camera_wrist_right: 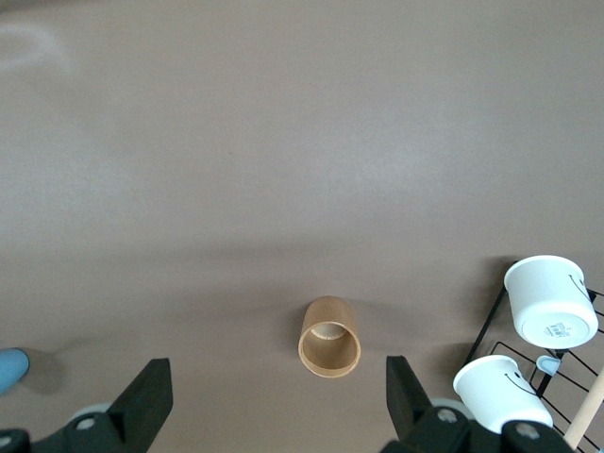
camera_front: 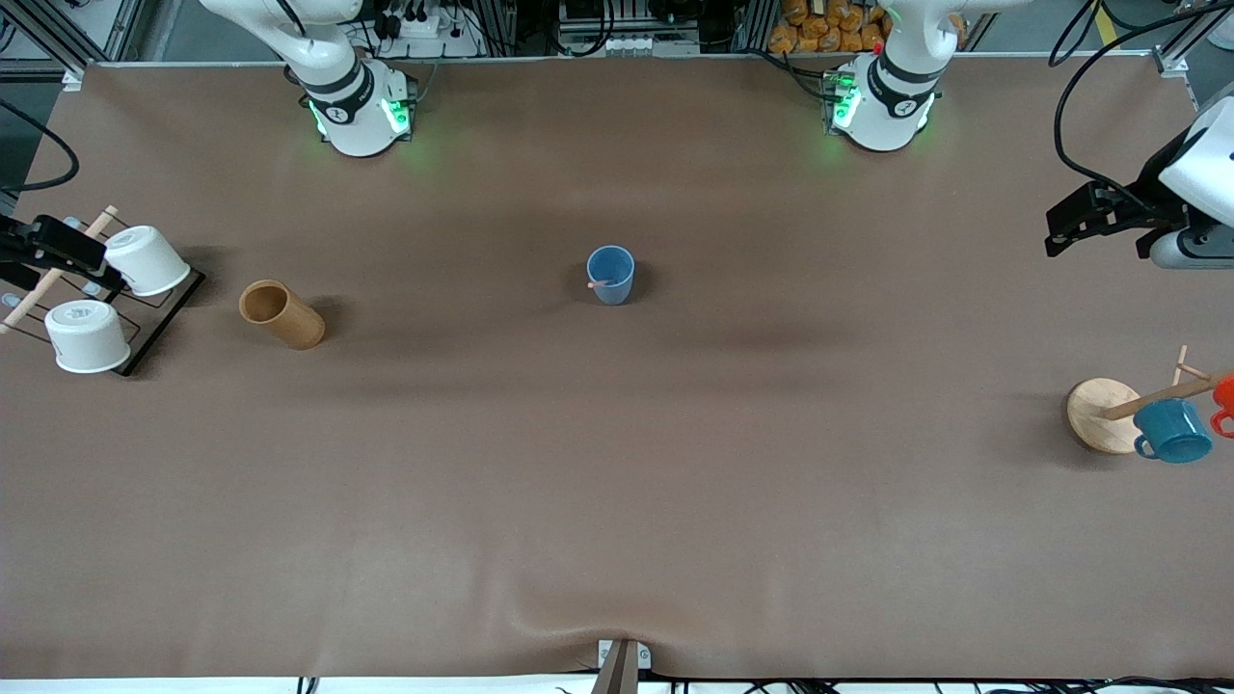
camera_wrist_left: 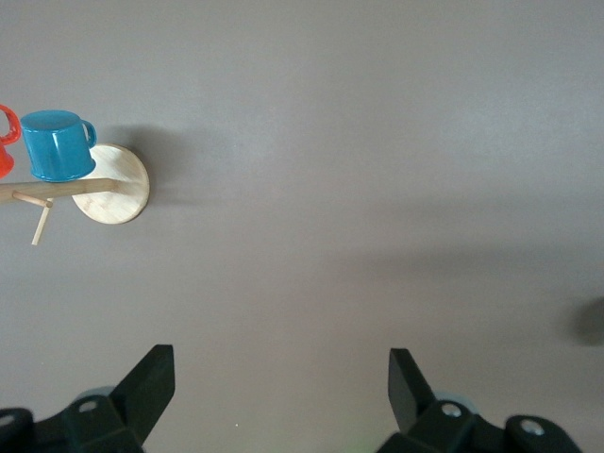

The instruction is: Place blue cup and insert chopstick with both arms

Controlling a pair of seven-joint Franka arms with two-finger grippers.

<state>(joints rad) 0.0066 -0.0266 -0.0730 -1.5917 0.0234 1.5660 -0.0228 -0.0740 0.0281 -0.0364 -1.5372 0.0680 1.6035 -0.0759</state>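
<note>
The blue cup (camera_front: 610,275) stands upright in the middle of the table. The pinkish-red chopstick (camera_front: 600,284) stands in it, leaning on the rim. A sliver of the cup shows at the edge of the right wrist view (camera_wrist_right: 9,368). My left gripper (camera_front: 1065,231) hangs open and empty over bare table at the left arm's end (camera_wrist_left: 281,363). My right gripper (camera_front: 67,249) hangs open and empty over the cup rack at the right arm's end (camera_wrist_right: 278,373). Both grippers are well away from the cup.
A brown wooden cylinder holder (camera_front: 281,314) stands upright near the right arm's end. Two white cups (camera_front: 145,260) sit on a black rack (camera_front: 164,323). A wooden mug tree (camera_front: 1099,414) holds a teal mug (camera_front: 1171,431) and a red mug (camera_front: 1224,400).
</note>
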